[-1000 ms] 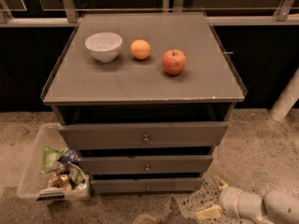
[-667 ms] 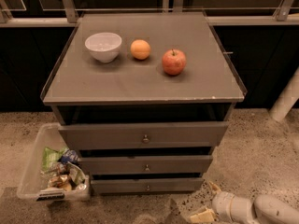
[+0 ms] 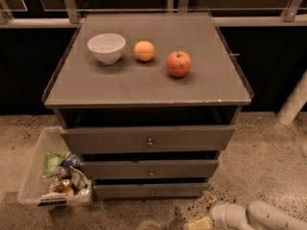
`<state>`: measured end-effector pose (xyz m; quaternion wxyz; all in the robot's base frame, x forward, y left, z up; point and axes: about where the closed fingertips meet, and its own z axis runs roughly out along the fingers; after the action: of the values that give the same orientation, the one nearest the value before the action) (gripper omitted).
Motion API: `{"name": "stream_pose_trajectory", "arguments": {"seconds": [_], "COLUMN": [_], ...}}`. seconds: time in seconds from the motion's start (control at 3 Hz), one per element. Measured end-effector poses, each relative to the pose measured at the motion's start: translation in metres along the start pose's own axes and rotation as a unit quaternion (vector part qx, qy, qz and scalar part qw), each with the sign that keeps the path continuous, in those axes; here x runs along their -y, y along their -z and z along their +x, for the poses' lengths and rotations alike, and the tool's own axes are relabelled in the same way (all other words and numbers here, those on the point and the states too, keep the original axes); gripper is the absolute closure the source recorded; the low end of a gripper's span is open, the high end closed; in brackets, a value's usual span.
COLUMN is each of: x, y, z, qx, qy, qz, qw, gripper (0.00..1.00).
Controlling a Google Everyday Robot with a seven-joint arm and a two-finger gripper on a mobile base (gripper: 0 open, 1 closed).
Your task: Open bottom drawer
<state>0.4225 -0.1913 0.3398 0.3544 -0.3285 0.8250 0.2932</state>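
Bottom drawer (image 3: 120, 191) lies just left of your gripper (image 3: 203, 210), which is spread and empty below the table's (image 3: 144, 87) front-right corner.

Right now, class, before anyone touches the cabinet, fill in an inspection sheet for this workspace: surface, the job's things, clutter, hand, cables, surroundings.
Surface: flat grey cabinet top carrying a white round bowl, an orange and a red apple, all apart from each other.
Job's things: slim grey bottom drawer with its small round metal knob; nothing touches the knob.
Clutter: clear plastic bin of mixed packets on the floor, left of the cabinet.
Hand: robot's hand low at the right, near the floor, short of the drawer, open and empty.
Cables: nothing seen.
Surroundings: speckled floor; white post at right.
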Motion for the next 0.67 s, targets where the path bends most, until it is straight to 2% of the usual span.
{"name": "stream_pose_trajectory", "arguments": {"seconds": [0.33,0.67], "x": [0.0,0.006], "y": [-0.002,-0.013], "z": [0.001,0.014], "qx": [-0.001,-0.001], "qy": [-0.001,-0.016], "qz": [-0.002,0.013], "qw": [1.0,0.9998], "gripper": [0.0,0.0]}}
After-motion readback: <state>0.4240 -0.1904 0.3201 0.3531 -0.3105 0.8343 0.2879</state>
